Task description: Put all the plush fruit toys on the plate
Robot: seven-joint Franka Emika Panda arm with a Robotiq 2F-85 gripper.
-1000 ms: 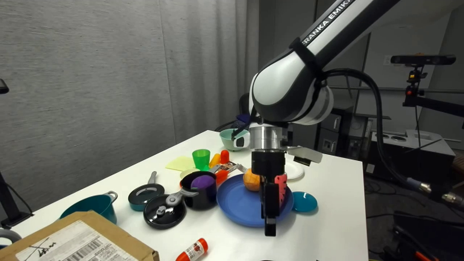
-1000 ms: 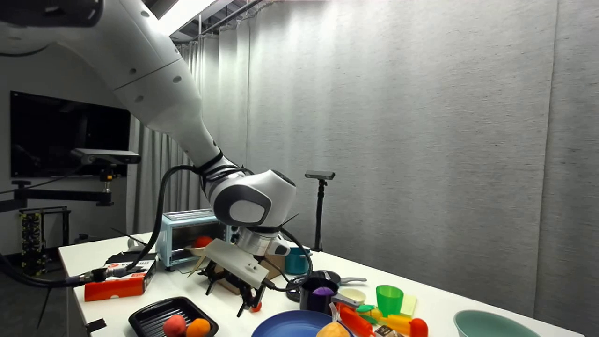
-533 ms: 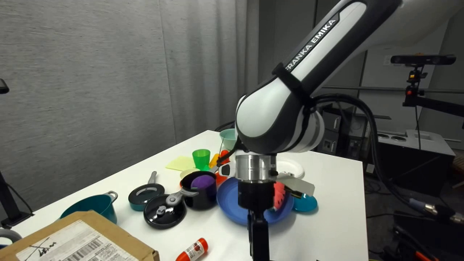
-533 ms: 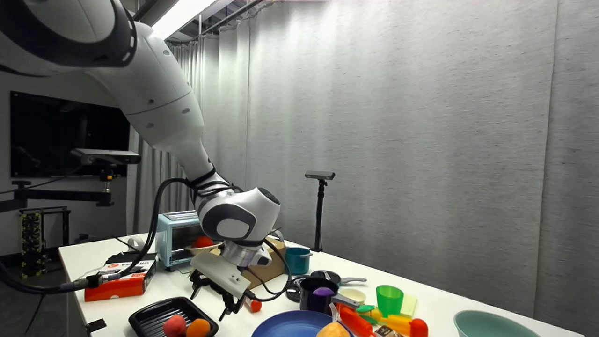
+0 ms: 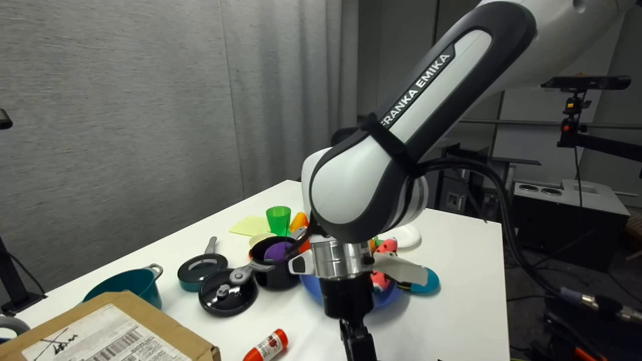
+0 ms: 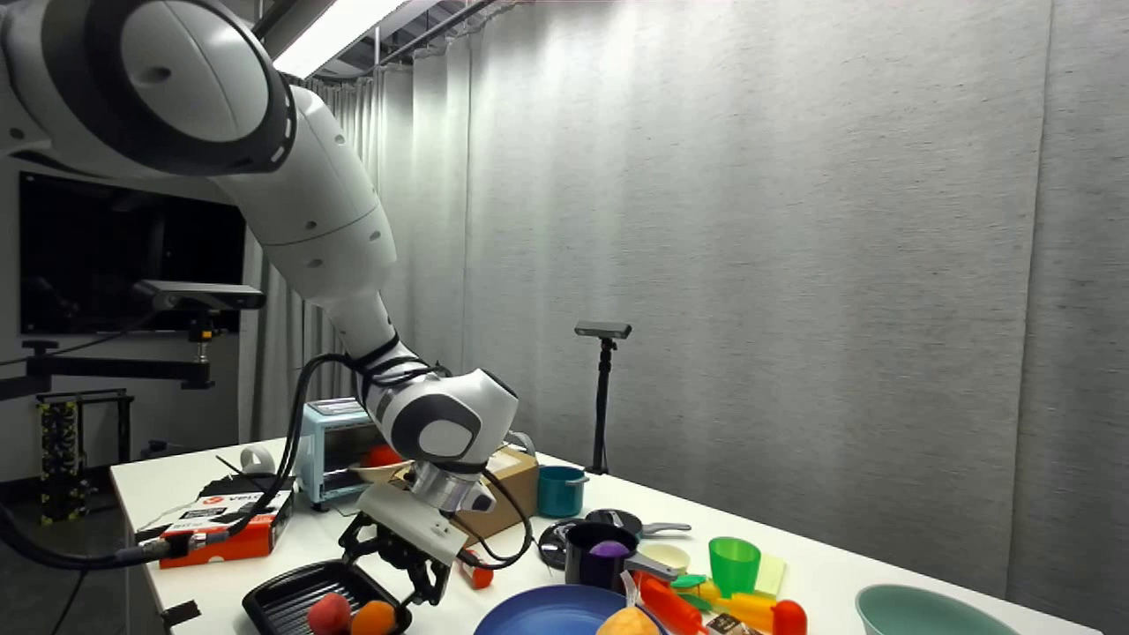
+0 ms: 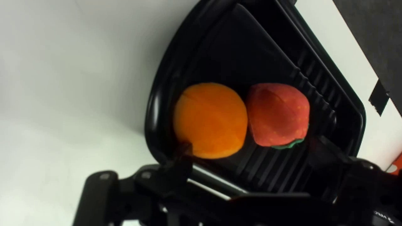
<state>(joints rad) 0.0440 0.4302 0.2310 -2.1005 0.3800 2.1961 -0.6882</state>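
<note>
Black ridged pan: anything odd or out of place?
Yes, mildly: an orange plush fruit and a red plush fruit lie in the black ridged pan, not on the blue plate where the task wants them. No spill or damage shows there.

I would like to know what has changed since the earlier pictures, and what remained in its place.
The end effector has moved down and away from the blue plate, to the black tray. Nothing was taken hold of or let go; its jaws stay open. The orange toy and the red toy lie in the tray as before, and the plate and the green cup have not moved.
</note>
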